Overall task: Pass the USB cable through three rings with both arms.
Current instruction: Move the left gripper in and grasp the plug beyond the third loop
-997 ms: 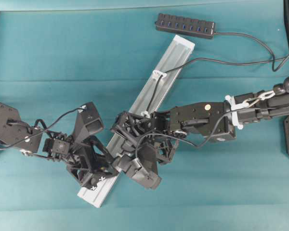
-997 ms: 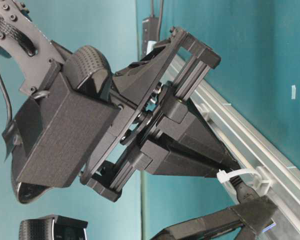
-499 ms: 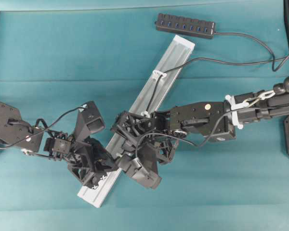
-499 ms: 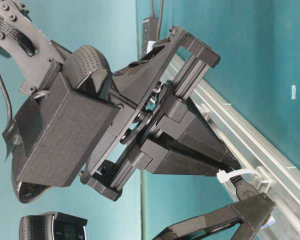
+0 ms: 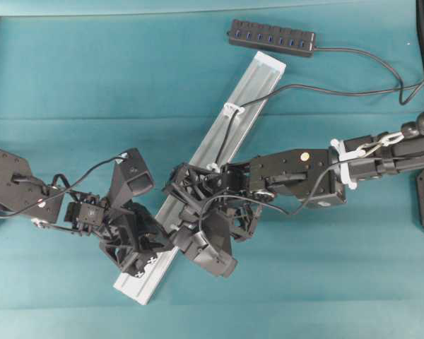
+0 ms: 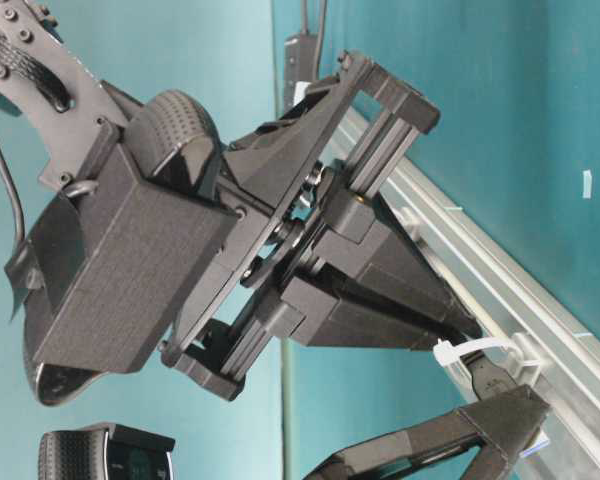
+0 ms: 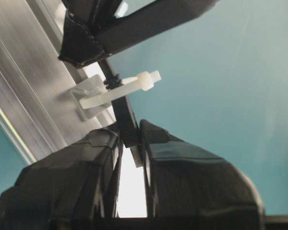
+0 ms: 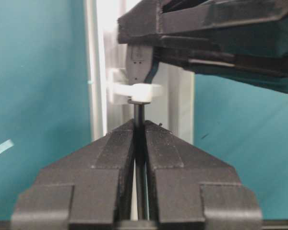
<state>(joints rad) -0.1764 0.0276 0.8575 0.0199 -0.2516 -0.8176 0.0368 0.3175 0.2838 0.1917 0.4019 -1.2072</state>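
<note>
Both arms are meeting over the lower half of the silver rail (image 5: 219, 159), which is lying diagonally on the teal table (image 5: 71, 70).

Left gripper (image 7: 132, 139): the wrist view is showing its two fingers pinching the slim black plug (image 7: 127, 122) of the USB cable (image 5: 325, 90), just below the white ring clip (image 7: 117, 91). So it's closed on the plug, w/ only the plug's thickness between the pads.

Right gripper (image 8: 139, 127) is sitting on the other side of the same clip (image 8: 134, 92). Its fingers are lying close along the thin cord, which is running up betw. them into the ring. Whether the pads are actually squeezing the cord or standing just off it – can't tell; the gap is looking very narrow.

In the table-level view the plug (image 6: 490, 380) is poking out through the clip (image 6: 480, 352), w/ the right gripper's pointed tips directly above and the left gripper's dark finger (image 6: 500, 420) below.

Cable route, overhead: it's coming from the right edge, crossing the table, passing thru the upper ring (image 5: 232, 109), then running down along the rail to a second ring (image 5: 212, 167) near the right wrist. The lowest ring isn't visible overhead; the grippers are covering that stretch of rail.

Around: black USB hub (image 5: 271, 37) w/ blue ports is lying at the rail's top end, its own lead looping off to the right. The bulky wrist cameras are blocking most of the contact area from above.
</note>
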